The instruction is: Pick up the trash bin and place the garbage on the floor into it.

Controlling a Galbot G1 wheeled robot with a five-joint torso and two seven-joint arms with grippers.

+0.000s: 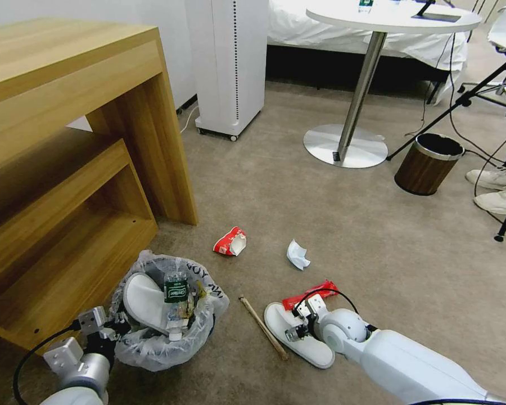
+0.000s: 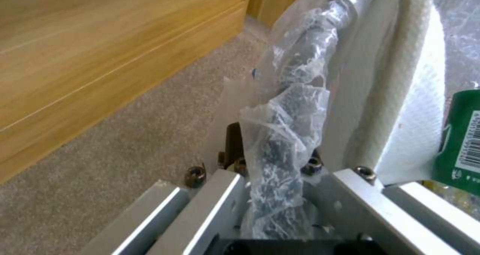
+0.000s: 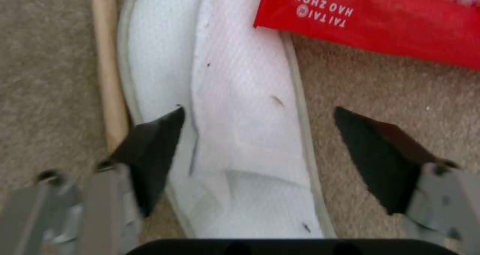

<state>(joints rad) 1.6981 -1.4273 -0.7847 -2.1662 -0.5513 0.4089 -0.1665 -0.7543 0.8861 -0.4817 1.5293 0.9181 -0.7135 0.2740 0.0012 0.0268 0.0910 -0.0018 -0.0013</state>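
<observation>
My right pincer point(image 3: 255, 150), fingers apart, straddles the flat white slipper point(image 3: 240, 135) across its long axis; my left pincer point(image 2: 272, 195) clamps the bag-lined trash bin's rim point(image 2: 305, 60).

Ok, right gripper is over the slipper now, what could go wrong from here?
1. The open right gripper straddles the slipper, with the wooden stick right beside one fingertip; closing may catch the stick too.
2. The red wrapper overlaps the slipper's edge and may get dragged along.
3. The left gripper pinches the trash bin at its bag-covered rim; the plastic might slip.
</observation>
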